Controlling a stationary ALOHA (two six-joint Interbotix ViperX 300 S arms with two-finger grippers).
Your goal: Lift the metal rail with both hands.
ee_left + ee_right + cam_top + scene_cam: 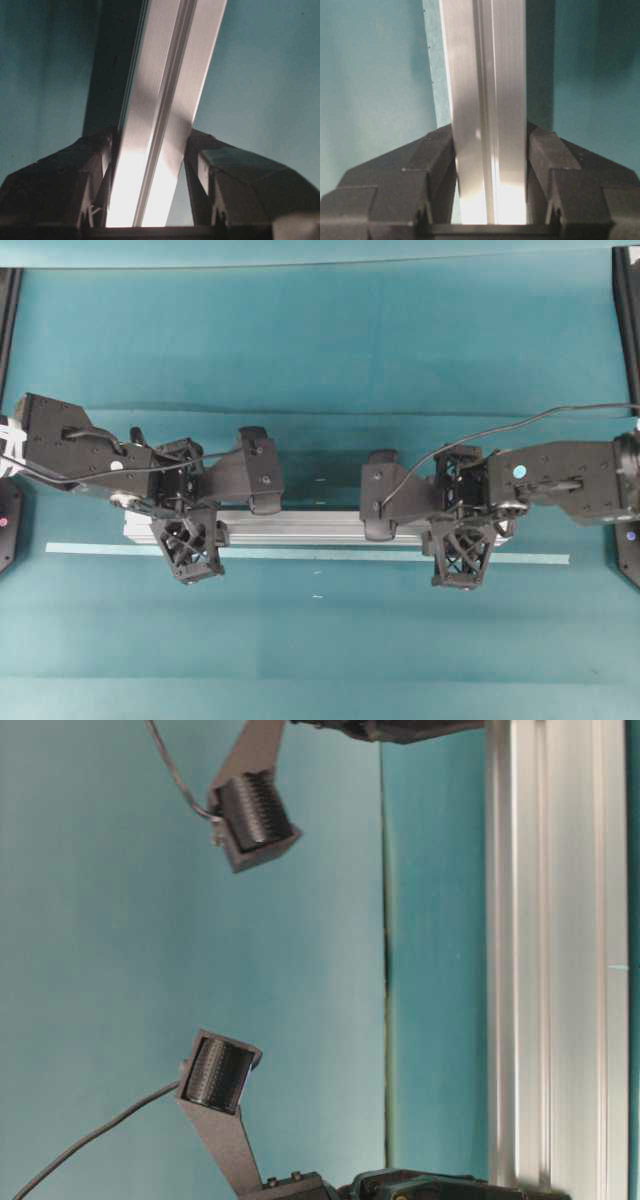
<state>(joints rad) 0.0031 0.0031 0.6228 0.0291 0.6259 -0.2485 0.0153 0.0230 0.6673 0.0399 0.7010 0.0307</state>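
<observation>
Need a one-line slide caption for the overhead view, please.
Both black lattice-fingered grippers, left and right, clamp the long silver grooved aluminium rail over teal table.

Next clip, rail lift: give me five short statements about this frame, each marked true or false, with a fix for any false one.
1. Both grippers have the metal rail between their fingers. True: the left gripper and the right gripper each close on it in their wrist views.
2. The rail is copper-coloured. False: it is silver.
3. A thin pale tape strip lies on the table along the rail. True.
4. The left gripper holds the rail at its middle. False: it grips near the rail's left end.
5. The table surface is red. False: it is teal.
</observation>
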